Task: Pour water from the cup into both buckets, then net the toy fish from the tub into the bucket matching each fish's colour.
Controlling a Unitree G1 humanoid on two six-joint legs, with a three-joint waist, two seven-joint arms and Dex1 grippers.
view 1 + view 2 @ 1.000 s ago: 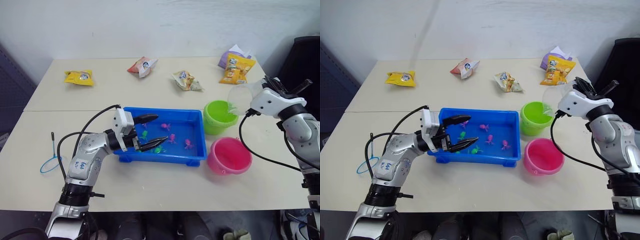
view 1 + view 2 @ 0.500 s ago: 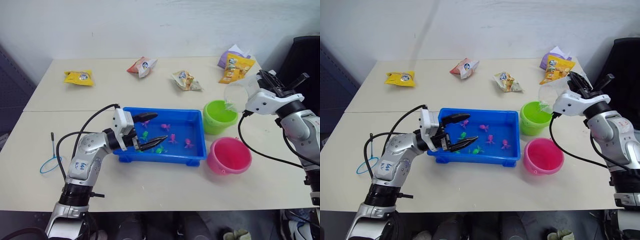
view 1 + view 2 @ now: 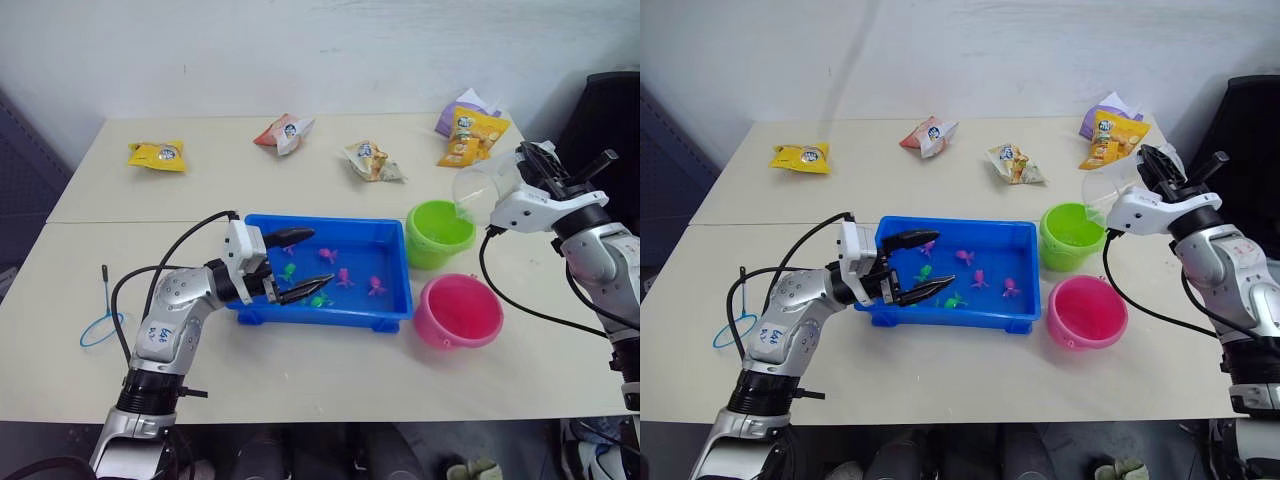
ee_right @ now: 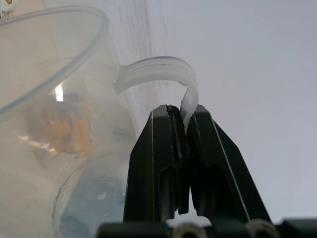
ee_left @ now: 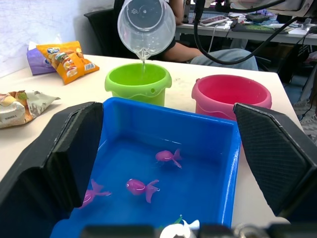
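On the left arm's casing a white sticker with handwritten marks is seen, but it cannot be read; print on the snack packets [image 3: 158, 154] is likewise too small to read. Above the green bucket [image 3: 439, 233], the cup [image 5: 146, 24] is held tilted by the right claw [image 4: 183, 121], whose fingers are clamped on the handle; a thin stream is seen falling from the lip into that bucket. Compared with one second ago, the cup and right claw are seen slightly higher and further back. The pink bucket [image 3: 459, 311] is placed just beside the green one, nearer the robot. The left claw [image 3: 296, 262] is held wide over the near-left end of the tub [image 3: 392, 305], unchanged. Pink and green fish [image 5: 142, 187] are seen in the tub. The net [image 3: 101, 316] is lying on the worktop [image 3: 300, 370], left of the left arm.
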